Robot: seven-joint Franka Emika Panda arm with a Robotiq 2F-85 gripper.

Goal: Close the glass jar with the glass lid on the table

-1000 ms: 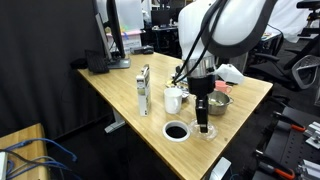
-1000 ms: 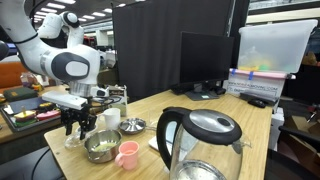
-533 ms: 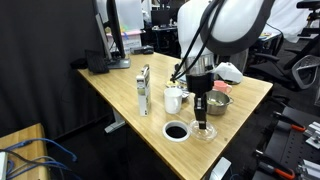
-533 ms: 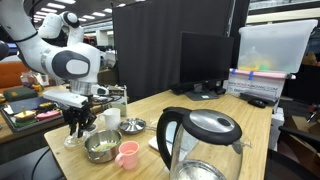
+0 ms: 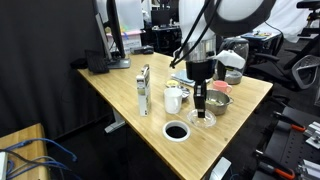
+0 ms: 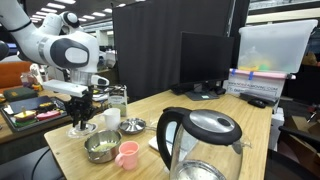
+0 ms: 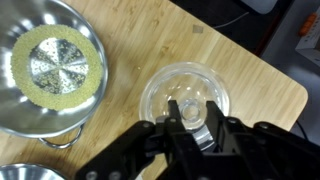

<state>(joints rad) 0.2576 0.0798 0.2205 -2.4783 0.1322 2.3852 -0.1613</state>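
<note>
Claw: your gripper (image 7: pixel 196 114) is pinched almost shut on the centre knob of the small clear round glass lid (image 7: pixel 165 85), so the lid hangs level.
Lid: seems just off the light wooden table (image 7: pixel 250 90), beside the steel bowl (image 7: pixel 55 65).
Jar: can't tell which one.

Glass lid (image 7: pixel 190 80) beside bowl (image 7: pixel 55 65); over table (image 7: pixel 255 85)
</note>
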